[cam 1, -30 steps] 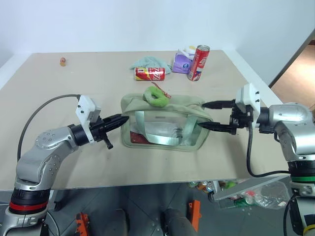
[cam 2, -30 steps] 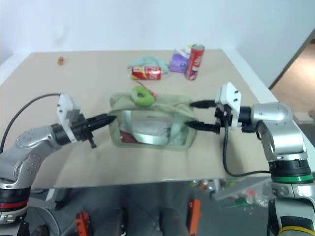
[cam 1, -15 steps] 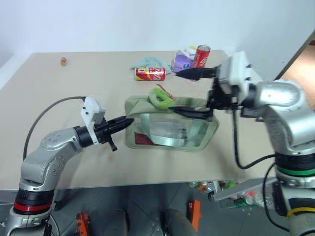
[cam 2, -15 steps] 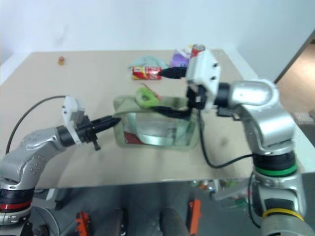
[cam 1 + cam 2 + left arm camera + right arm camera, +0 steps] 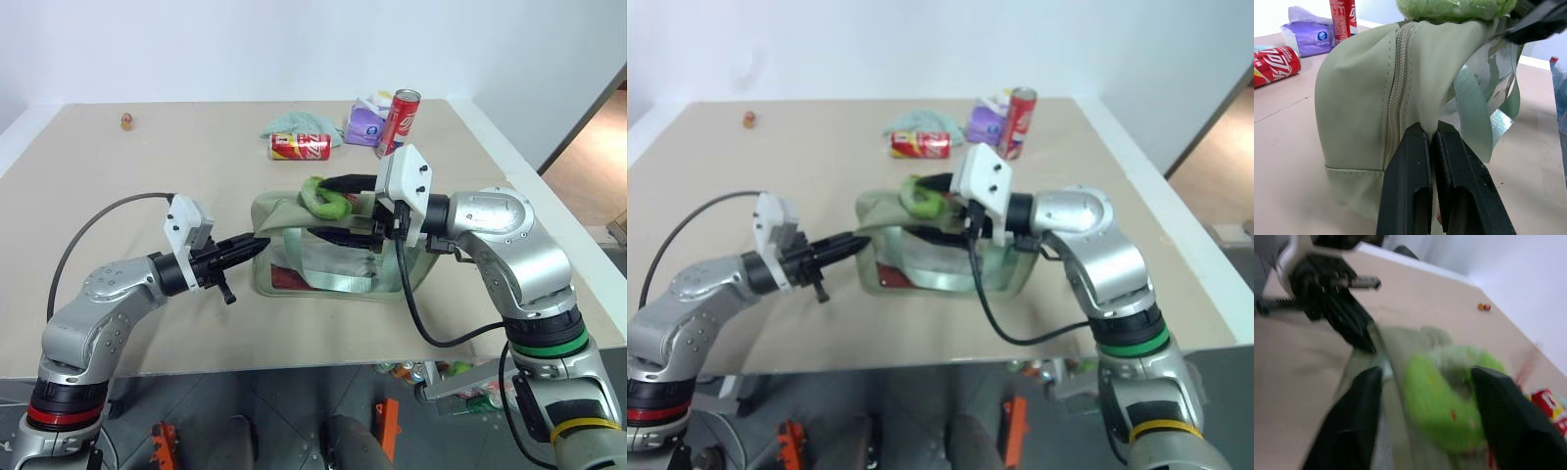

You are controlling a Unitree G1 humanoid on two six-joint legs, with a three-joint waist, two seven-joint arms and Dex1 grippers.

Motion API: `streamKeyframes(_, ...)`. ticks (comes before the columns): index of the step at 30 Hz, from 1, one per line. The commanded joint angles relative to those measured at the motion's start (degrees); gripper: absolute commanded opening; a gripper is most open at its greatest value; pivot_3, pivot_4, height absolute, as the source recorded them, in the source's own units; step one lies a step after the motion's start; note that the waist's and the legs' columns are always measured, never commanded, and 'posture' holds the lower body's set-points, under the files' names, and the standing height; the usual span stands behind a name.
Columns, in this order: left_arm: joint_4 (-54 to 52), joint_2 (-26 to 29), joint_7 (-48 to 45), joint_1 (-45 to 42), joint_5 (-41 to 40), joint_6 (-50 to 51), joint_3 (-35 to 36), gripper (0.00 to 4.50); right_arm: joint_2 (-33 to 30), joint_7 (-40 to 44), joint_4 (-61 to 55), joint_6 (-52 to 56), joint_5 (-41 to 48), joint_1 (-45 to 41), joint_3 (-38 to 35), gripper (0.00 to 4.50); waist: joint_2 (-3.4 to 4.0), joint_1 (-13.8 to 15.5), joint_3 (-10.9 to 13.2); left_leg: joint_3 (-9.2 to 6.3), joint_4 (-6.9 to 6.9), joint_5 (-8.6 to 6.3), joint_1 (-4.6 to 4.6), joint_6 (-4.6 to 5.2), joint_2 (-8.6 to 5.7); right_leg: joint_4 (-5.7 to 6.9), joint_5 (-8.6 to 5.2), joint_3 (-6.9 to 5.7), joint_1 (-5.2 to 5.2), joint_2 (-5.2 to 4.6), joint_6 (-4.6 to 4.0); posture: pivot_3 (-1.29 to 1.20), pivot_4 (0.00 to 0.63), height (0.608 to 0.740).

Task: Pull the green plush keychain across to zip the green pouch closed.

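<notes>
You've got 1 green pouch (image 5: 333, 257) mid-table, with 1 green plush keychain (image 5: 323, 197) lying on its top edge. Your left gripper (image 5: 1432, 147) has its jaws pinched tight on the pouch's end fabric beside the zipper. Your right gripper (image 5: 1422, 377) sits with its 2 fingers parted on either side of the keychain, not yet clamped on it. Behind are 2 red cans (image 5: 300, 146), 1 teal cloth (image 5: 297, 123) and 1 purple packet (image 5: 361, 126).

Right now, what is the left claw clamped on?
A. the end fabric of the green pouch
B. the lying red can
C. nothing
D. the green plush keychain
A: the left claw is pinched shut on a fold of fabric at the end of the green pouch, beside the zipper.
</notes>
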Motion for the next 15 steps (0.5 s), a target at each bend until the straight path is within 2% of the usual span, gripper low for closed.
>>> streamKeyframes(1,-2.1,0.9,-0.3,-0.1,-0.6,-0.1,0.6,0.00,-1.2,0.5,-0.5,-2.3,-0.8,0.8,-1.6,1.51,0.00,0.0,0.0,0.00,0.00,0.00,0.00,0.00,0.00,0.00,0.00,0.00,0.00,0.00,0.00,0.00,0.150,0.740)
streamKeyframes(5,-1.1,1.2,-0.7,-0.7,0.0,-0.3,0.2,0.00,-1.3,0.2,-1.5,-1.5,0.9,1.2,-3.3,0.18,0.00,0.0,0.0,-0.01,0.00,0.00,0.01,0.00,0.00,0.00,0.00,0.00,0.01,0.01,-0.01,0.00,0.150,0.740)
streamKeyframes(6,-0.8,1.3,-0.8,-0.8,0.1,-0.3,-0.1,0.00,-1.3,0.2,-1.8,-1.3,1.5,1.1,-3.8,0.06,0.00,0.0,0.0,-0.01,0.00,0.00,0.00,0.00,0.00,0.00,0.00,-0.01,0.01,0.00,-0.01,0.00,0.150,0.740)
streamKeyframes(15,0.7,0.9,-0.5,-2.3,1.3,-0.7,-1.1,0.00,-2.6,0.9,-2.3,-1.0,4.9,-0.4,-6.9,0.06,0.00,0.0,0.0,-0.02,0.00,0.00,-0.02,0.00,-0.01,0.00,-0.01,-0.01,0.01,-0.01,0.01,0.00,0.150,0.740)
